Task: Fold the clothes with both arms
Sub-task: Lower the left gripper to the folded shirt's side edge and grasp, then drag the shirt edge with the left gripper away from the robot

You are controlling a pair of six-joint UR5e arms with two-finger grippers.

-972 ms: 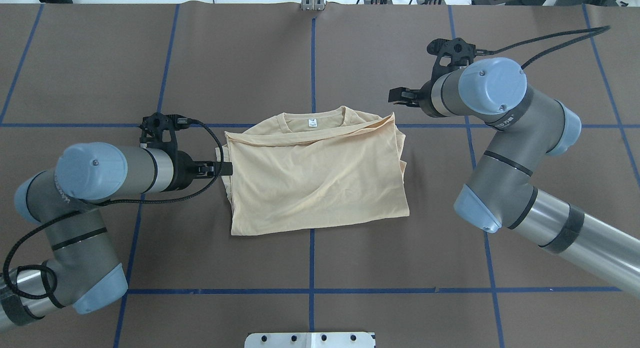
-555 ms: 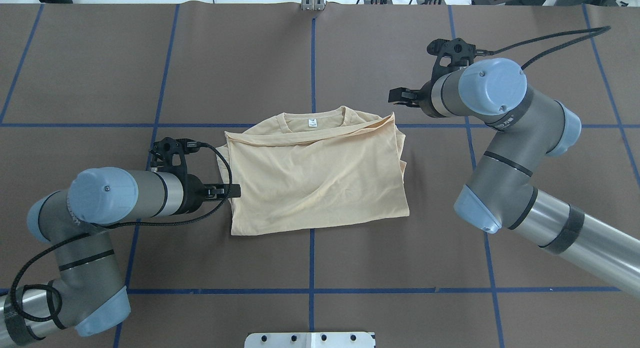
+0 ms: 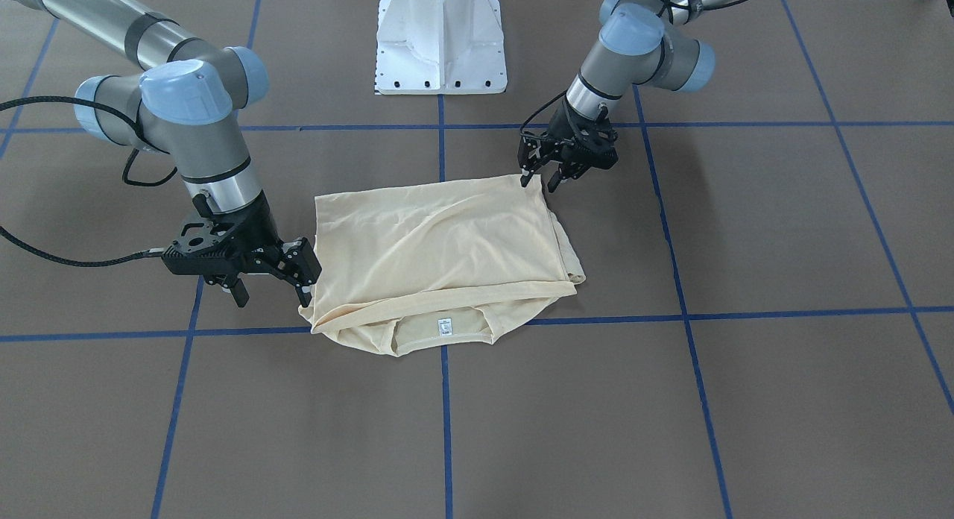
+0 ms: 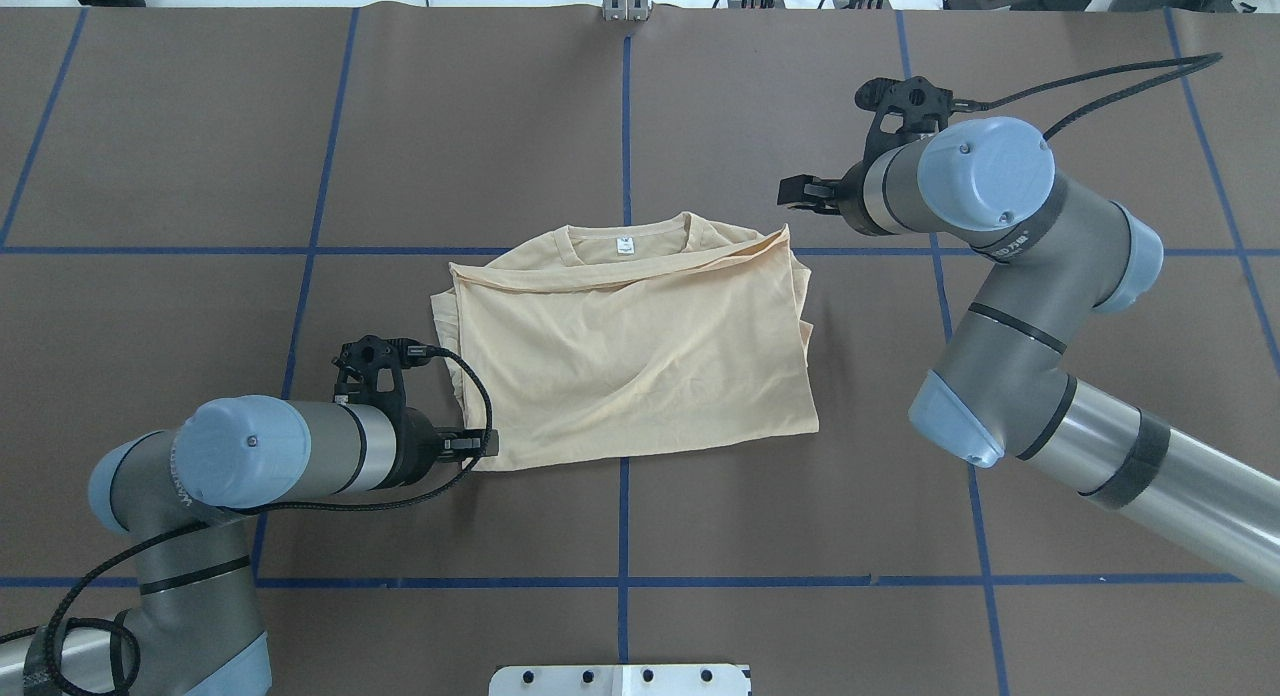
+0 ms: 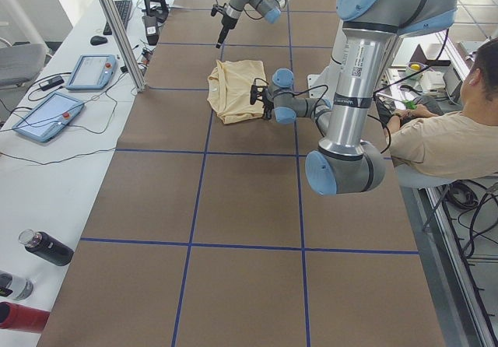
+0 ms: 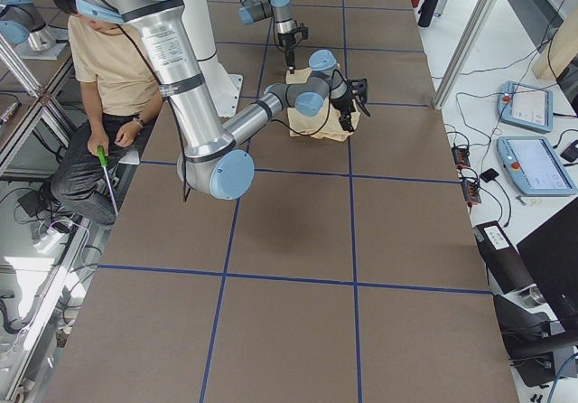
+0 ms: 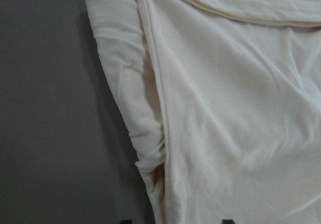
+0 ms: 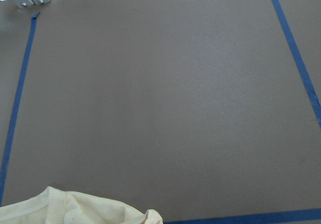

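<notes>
The cream-yellow shirt (image 4: 630, 356) lies folded into a rough rectangle at the table's middle, collar and white neck tag (image 4: 625, 244) on the far side; its print is hidden. My left gripper (image 4: 485, 443) is open and low at the shirt's near left corner. In the front view (image 3: 540, 180) one finger touches that corner, and the left wrist view shows the shirt's folded left edge (image 7: 145, 133) between the fingertips. My right gripper (image 4: 795, 194) is open and empty just beyond the shirt's far right corner; it also shows in the front view (image 3: 272, 291).
The brown table cover carries a grid of blue tape lines (image 4: 622, 581). The white pedestal base (image 3: 441, 38) stands at the robot's side. A seated operator (image 5: 443, 137) shows beside the table, and tablets (image 5: 47, 117) and bottles (image 5: 47, 247) lie on a side bench.
My left gripper has moved along the shirt's left edge toward the robot, from mid-edge to the near left corner. The right arm and the shirt have not moved.
</notes>
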